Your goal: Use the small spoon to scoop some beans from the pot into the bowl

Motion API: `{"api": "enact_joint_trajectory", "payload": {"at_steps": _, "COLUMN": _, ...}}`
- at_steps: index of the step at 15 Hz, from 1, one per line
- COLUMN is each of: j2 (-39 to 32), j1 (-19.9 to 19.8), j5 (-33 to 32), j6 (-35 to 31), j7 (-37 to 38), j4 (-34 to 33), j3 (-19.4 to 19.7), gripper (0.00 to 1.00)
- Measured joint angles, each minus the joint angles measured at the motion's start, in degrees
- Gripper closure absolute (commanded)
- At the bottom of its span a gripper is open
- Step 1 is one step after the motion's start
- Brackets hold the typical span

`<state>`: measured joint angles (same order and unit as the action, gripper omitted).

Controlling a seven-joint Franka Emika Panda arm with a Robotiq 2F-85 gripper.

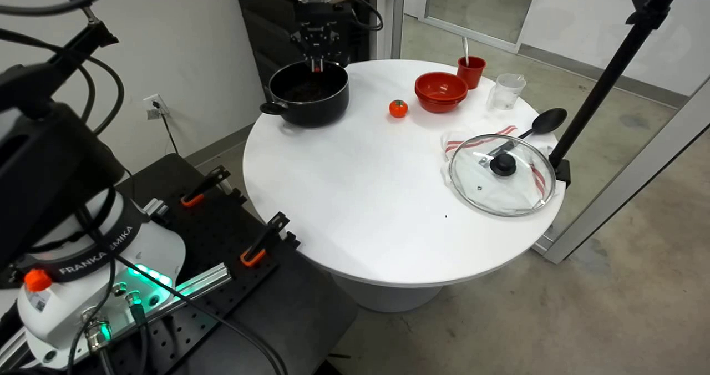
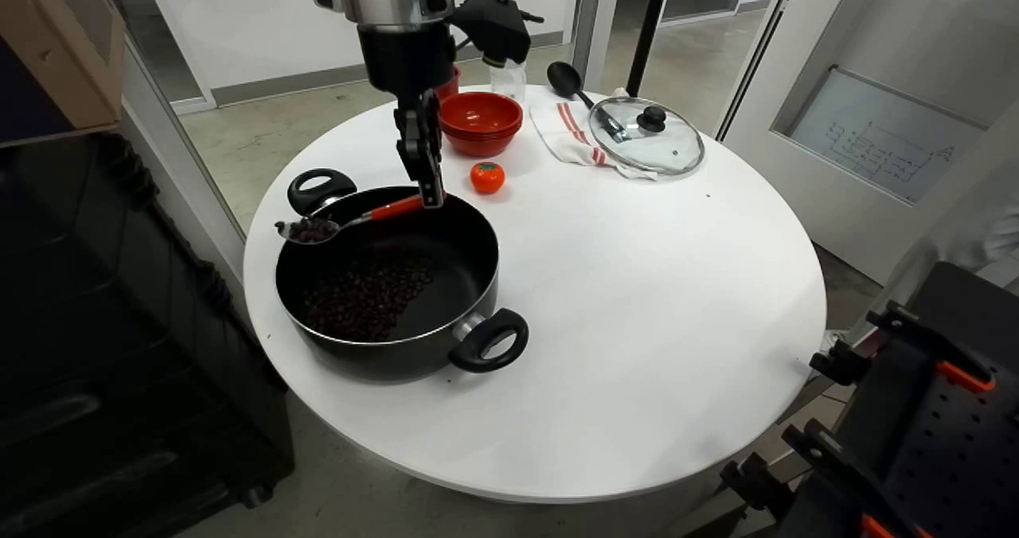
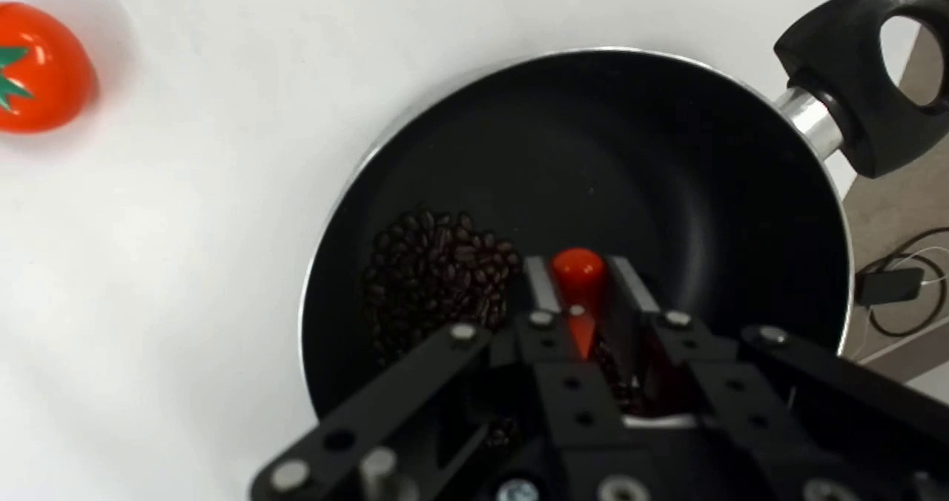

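Gripper (image 2: 431, 196) above the pot (image 2: 382, 361), fingers pinched onto the red handle of the small spoon (image 2: 390, 209), parted by no more than that handle's thickness. Wrist view bears it out: handle end snug between the fingertips (image 3: 542, 283). The spoon's head is hard to make out from there, behind the gripper.

Load best seen in an exterior view: spoon head heaped with dark beans (image 2: 313, 229), at the pot's 10 o'clock; inside the rim or over it, I cannot tell. More beans on the pot floor, toward 7 o'clock. By the wrist view they make a loose pile at 9, a side handle at 2, and a red ball (image 3: 48, 71) with a green cap lies out at 10.

In an exterior view only the spoon's red end (image 1: 317, 70) shows. Same view: the bowl (image 1: 442, 85), red, top of a stack, at the pot's 3 o'clock, ball between them on the white table (image 1: 355, 197). Red cup (image 1: 471, 74) at the bowl's 2 o'clock, pale stick in it; clear cup (image 1: 507, 92) at 3. In an exterior view the arm (image 2: 406, 56) partly covers both cups.

Both exterior views: glass lid (image 1: 503, 165) on a striped towel (image 2: 561, 144), over the handle of a black utensil (image 1: 549, 121).
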<state>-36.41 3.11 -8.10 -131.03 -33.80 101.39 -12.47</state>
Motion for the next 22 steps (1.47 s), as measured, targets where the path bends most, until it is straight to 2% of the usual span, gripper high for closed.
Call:
{"api": "enact_joint_trajectory", "payload": {"at_steps": 4, "j2": 0.3, "j1": -1.9, "j5": 0.1, "j6": 0.0, "j7": -2.4, "j4": -0.6, "j3": 0.2, "gripper": 0.95}}
{"api": "enact_joint_trajectory", "payload": {"at_steps": 9, "j2": 2.1, "j1": -6.3, "j5": 0.3, "j6": 0.1, "j7": -6.4, "j4": -0.6, "j3": 0.8, "gripper": 0.95}}
{"api": "enact_joint_trajectory", "payload": {"at_steps": 13, "j2": 4.3, "j1": -8.7, "j5": 2.6, "j6": 0.8, "j7": -8.2, "j4": -0.6, "j3": 0.9, "gripper": 0.95}}
{"api": "enact_joint_trajectory", "payload": {"at_steps": 22, "j2": 5.1, "j1": -8.2, "j5": 7.0, "j6": 0.7, "j7": -5.3, "j4": -4.4, "j3": 1.3, "gripper": 0.95}}
